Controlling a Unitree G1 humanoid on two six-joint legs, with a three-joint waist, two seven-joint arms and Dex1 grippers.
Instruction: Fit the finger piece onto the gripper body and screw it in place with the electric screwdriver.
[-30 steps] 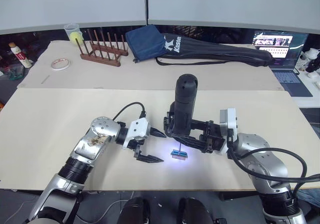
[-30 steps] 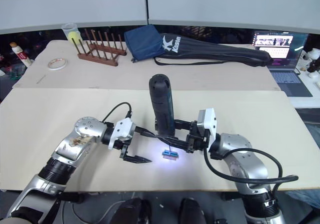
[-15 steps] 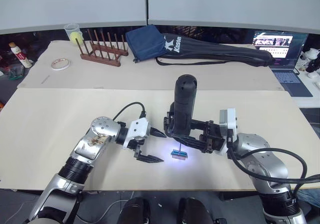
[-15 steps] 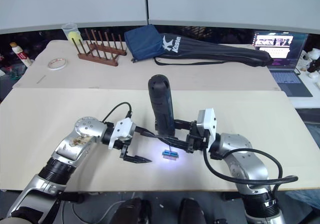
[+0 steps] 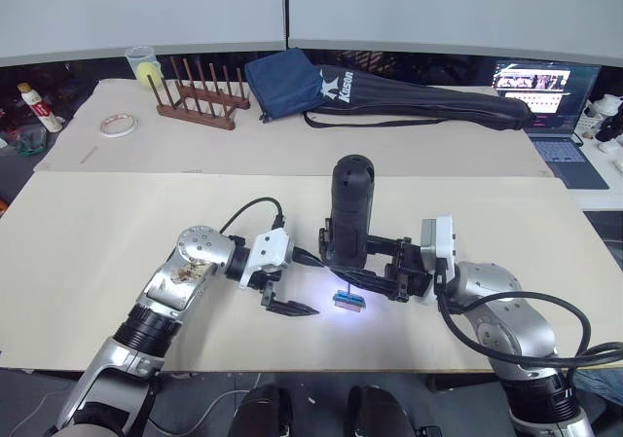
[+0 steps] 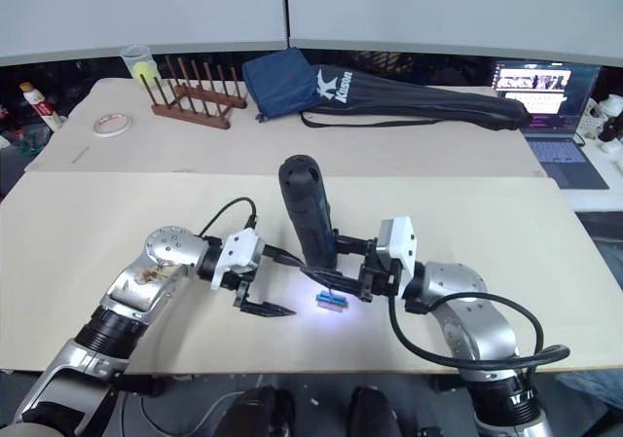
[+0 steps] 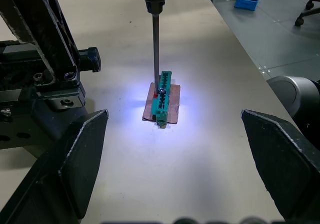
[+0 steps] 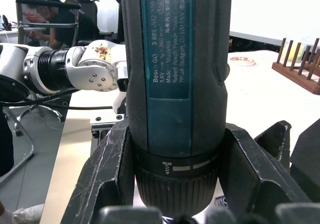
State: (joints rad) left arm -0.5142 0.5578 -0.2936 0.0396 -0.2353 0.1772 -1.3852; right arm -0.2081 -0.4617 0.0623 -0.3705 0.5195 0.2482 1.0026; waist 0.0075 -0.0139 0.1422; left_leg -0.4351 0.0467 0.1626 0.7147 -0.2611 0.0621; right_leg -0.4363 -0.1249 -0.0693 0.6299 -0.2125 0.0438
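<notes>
My right gripper (image 5: pixel 358 266) is shut on the electric screwdriver (image 5: pixel 351 213), a thick black tool held nearly upright over the near table. Its thin silver bit (image 7: pixel 155 44) points down onto a small green block (image 7: pixel 162 100) lying on a brown card, lit by the tool's light. The tool's barrel (image 8: pixel 175 84) sits clamped between the right fingers (image 8: pixel 107 174). My left gripper (image 5: pixel 310 283) stands open just left of the green block, one fingertip near the tool and the other toward the table's front edge, with nothing in it. The finger piece and the gripper body are in view.
On the far table stand a wooden rack (image 5: pixel 200 96), a blue pouch (image 5: pixel 284 82), a long black zipped bag (image 5: pixel 419 101), a tape roll (image 5: pixel 118 124) and a cup (image 5: pixel 143 65). A laptop (image 5: pixel 535 82) sits at the far right. The near beige board (image 5: pixel 88 252) is bare on the left.
The screwdriver's top has leaned left and dropped a little, and my right arm has shifted slightly left with it. The left gripper and green block have stayed put.
</notes>
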